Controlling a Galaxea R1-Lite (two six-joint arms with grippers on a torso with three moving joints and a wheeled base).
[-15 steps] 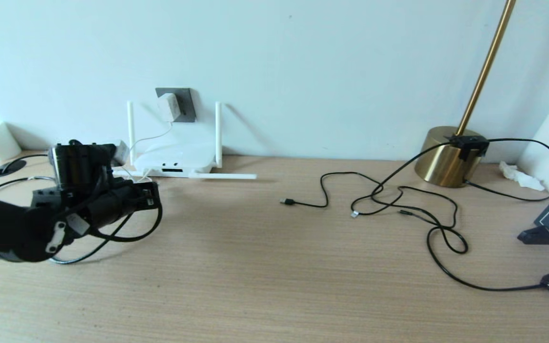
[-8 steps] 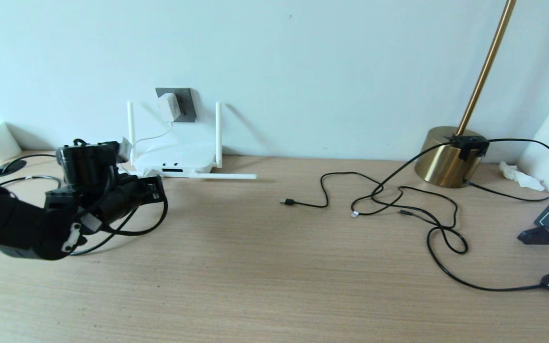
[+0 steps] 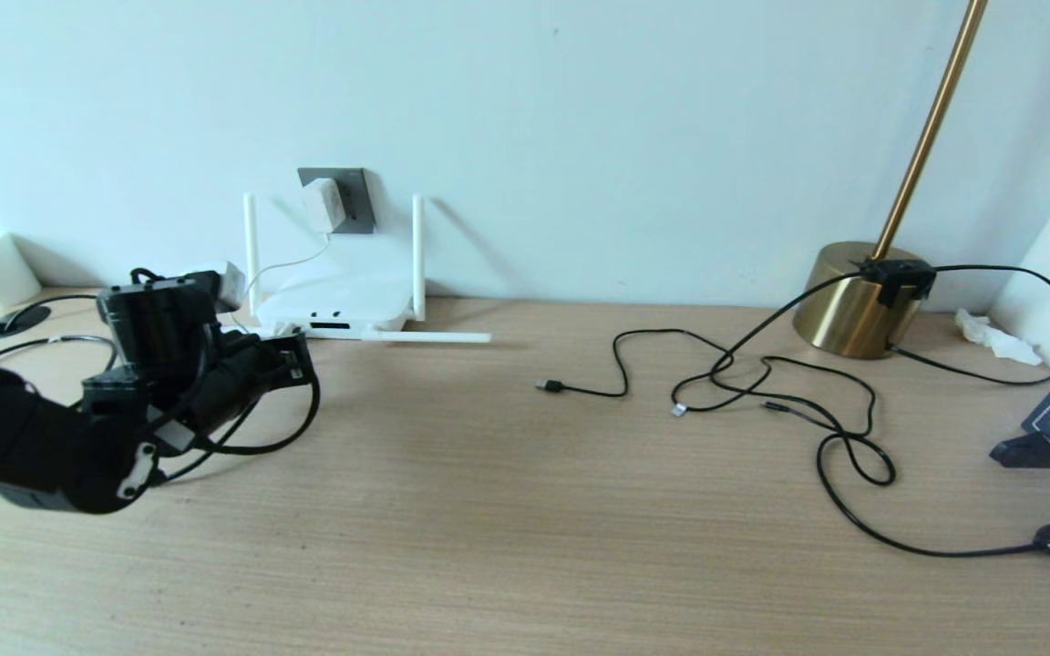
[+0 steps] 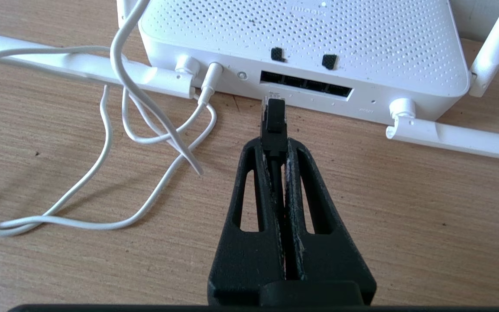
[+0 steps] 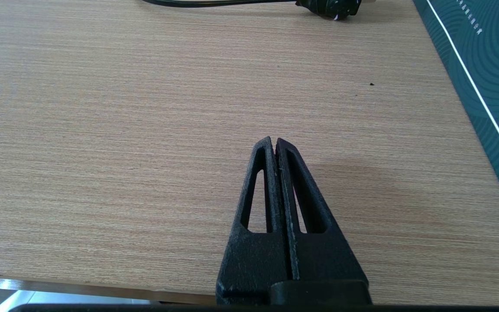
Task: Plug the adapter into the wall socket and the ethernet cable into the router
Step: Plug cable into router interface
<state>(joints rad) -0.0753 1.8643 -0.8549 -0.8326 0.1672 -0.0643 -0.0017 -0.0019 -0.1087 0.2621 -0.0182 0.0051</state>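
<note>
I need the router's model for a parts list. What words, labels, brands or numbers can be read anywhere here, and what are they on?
Nothing can be read for certain.
Router, top edge: a faint embossed mark, too faint to read.
Router, under the ports: small grey print, too small to read.
Dark board by the right pincer: only a wave pattern and a row of tiny marks, no legible text.

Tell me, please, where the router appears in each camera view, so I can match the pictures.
Head view: the router lies at the left, against the wall, below the wall socket.
Left wrist view: it fills the top, ports facing the left gripper, which holds the ethernet cable.
Right wrist view: not in it.
Shared landmark: the antenna lying flat on the table.
</note>
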